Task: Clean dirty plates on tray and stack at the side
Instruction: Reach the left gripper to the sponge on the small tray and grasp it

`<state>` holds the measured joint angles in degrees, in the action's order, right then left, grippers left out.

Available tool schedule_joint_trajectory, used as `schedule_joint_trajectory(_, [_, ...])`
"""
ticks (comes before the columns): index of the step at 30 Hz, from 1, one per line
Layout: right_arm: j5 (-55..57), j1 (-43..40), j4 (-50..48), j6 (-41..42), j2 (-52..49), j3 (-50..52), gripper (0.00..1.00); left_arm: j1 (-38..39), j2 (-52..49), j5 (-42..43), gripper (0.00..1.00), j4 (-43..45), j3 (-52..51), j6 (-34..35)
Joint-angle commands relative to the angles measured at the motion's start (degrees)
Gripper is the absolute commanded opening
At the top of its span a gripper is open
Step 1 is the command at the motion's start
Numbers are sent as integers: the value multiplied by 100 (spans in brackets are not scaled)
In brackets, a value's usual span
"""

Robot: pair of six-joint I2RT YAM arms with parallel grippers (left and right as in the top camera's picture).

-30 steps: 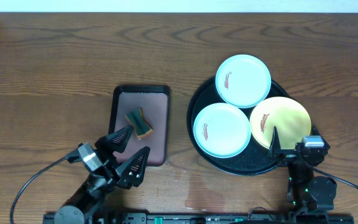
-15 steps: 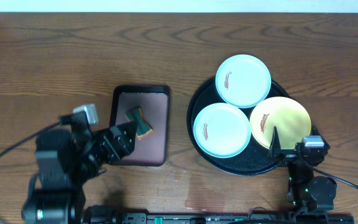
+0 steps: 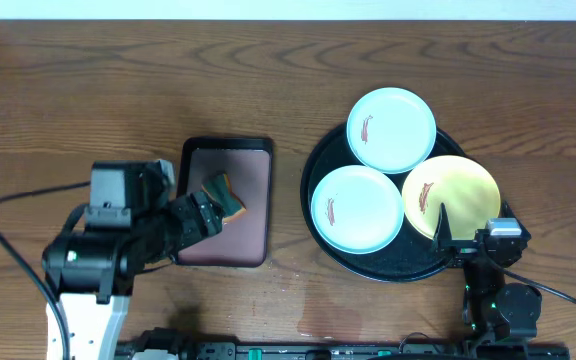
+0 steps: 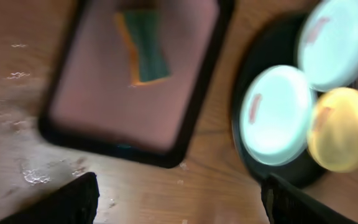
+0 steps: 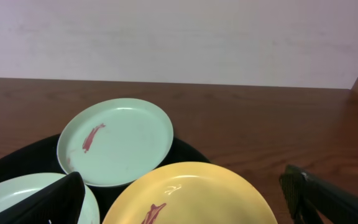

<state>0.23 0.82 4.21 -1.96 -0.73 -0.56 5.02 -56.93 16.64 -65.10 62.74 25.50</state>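
The right claw (image 3: 473,236) stood spread wide with nothing held between its fingers. The yellow plate (image 3: 450,197) lay just ahead of it and partly beneath it, its far rim falling between the two open fingers in the right wrist view. To the left of that claw's left finger sat the near mint plate (image 3: 357,208), just beside the yellow one. The far mint plate (image 3: 391,130) lay further ahead, beyond both others and slightly left of the claw's line. Each plate carried a thin reddish smear. All three rested on the black tray (image 3: 388,266), whose near rim curved just in front of the right claw.

The left claw (image 3: 196,222) was also wide open and empty. It hung over the near left edge of the maroon tray (image 3: 256,180), pointing ahead and to the right. A green and orange sponge (image 3: 224,195) lay on that tray just beyond its fingertips, apart from them in the left wrist view, which was blurred. From this claw the plates lay well off to the right, past the far long edge of the maroon tray, with the near mint plate closest and the yellow plate furthest. A strip of bare wooden table (image 3: 286,200) separated the two trays.
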Motion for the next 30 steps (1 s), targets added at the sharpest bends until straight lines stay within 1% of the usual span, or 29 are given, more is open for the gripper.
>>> schedule_joint_trajectory(1, [37,-20,7,-46,20,24,99,424,-299,-1099,85,-107,267,575])
schedule_joint_trajectory(2, [37,-20,7,-46,20,24,99,542,-378,-1121,85,-76,249,678])
schedule_joint_trajectory(6, [37,-20,7,-46,20,24,99,807,-706,-1134,85,105,142,675])
schedule_joint_trajectory(7, [37,-20,7,-46,20,24,99,837,-885,-1132,99,129,122,678])
schedule_joint_trajectory(11, [37,-20,7,-46,20,24,99,841,-1381,-1062,99,111,122,678])
schedule_joint_trajectory(17, [37,-20,7,-46,20,24,99,846,-2275,-660,99,188,122,673])
schedule_joint_trajectory(30, [37,-20,7,-46,20,24,99,782,-4046,-682,99,1379,122,616])
